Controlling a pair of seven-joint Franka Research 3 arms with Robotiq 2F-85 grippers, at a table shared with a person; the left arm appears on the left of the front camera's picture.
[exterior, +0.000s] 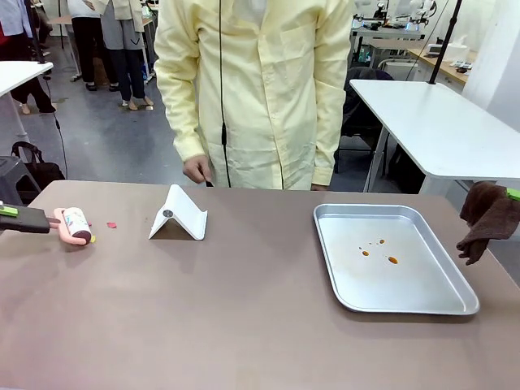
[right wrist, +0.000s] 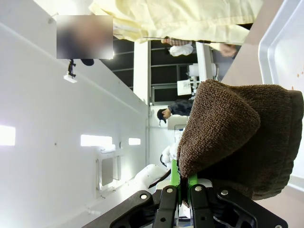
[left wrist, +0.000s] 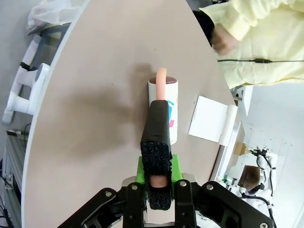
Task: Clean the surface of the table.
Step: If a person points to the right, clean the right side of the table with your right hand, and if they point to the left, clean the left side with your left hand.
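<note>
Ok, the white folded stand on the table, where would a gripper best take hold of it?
Probably at its top ridge, coming down from above: the white stand sits like a tent, its panels meeting in a narrow peak that jaws could span, while its base spreads wide on the table.

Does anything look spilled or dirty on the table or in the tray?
Yes. A few orange-brown drops lie in the middle of the tray, and small red and yellow scraps lie on the table beside the roller. Nothing else stands out.
</note>
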